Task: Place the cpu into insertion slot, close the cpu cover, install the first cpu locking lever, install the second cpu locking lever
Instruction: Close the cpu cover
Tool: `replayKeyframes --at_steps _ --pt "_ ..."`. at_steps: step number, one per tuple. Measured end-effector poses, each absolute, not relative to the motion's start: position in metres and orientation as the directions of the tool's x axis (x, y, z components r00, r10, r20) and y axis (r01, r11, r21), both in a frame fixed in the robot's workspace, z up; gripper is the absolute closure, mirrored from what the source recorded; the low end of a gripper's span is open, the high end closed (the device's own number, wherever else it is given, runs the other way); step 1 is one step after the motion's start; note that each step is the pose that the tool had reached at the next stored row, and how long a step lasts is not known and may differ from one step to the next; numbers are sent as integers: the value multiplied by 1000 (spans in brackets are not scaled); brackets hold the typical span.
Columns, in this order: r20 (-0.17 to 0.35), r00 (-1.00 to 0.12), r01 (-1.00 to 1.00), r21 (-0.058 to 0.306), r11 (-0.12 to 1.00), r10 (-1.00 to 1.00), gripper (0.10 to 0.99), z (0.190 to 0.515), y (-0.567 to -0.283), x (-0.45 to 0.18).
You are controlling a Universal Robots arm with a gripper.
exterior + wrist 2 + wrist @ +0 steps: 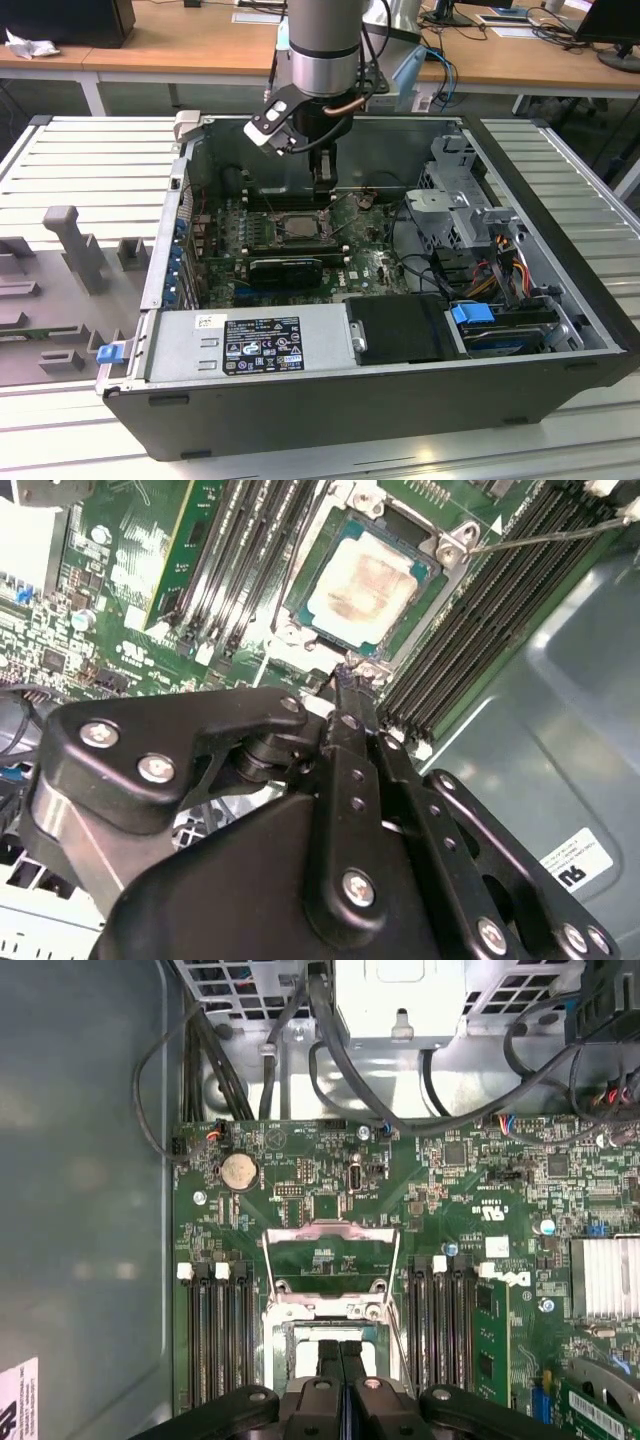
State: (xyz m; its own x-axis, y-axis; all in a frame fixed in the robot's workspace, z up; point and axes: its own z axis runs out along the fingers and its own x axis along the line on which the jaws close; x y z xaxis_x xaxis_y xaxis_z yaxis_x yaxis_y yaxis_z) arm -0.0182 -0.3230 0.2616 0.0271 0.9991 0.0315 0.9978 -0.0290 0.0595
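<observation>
Pale silvery-beige square cpu (365, 580) sits flat inside the square dark insertion slot with silvery metal rim (452, 546), brownish smear on its top in the second wrist view. Thin silvery cpu cover frame with big square window (330, 1228) is swung open off the slot, not closed; green board shows through its window in the first wrist view. Thin silvery wire lever (540, 535) runs out from the slot's corner over the memory slots, not latched. Black gripper (347, 675) hangs just over the slot's edge, beside the cpu, with its claw narrow: fingers pressed together, nothing between them, in both wrist views (341, 1345). Whether the tip touches the slot rim, cannot tell. In the exterior view the gripper (322, 188) reaches down into the case right at the slot. Long black memory slots (215, 1330) flank the slot on both sides. All of it sits on a green motherboard (330, 1160) with a round silver coin battery (238, 1171) beyond the open cover and a silvery finned heatsink (605, 1275) off to one side. Black cable bundle (330, 1040) runs along the board's far edge. Open dark grey computer case (560, 330) lies on its side on a grey ribbed table (90, 160), with a silver power supply box (250, 340) along the near wall.
</observation>
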Motion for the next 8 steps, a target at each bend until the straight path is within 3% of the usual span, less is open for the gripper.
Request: replayKeyframes --at_steps 8 --pt "31 27 998 60 -29 999 980 274 -323 -16"
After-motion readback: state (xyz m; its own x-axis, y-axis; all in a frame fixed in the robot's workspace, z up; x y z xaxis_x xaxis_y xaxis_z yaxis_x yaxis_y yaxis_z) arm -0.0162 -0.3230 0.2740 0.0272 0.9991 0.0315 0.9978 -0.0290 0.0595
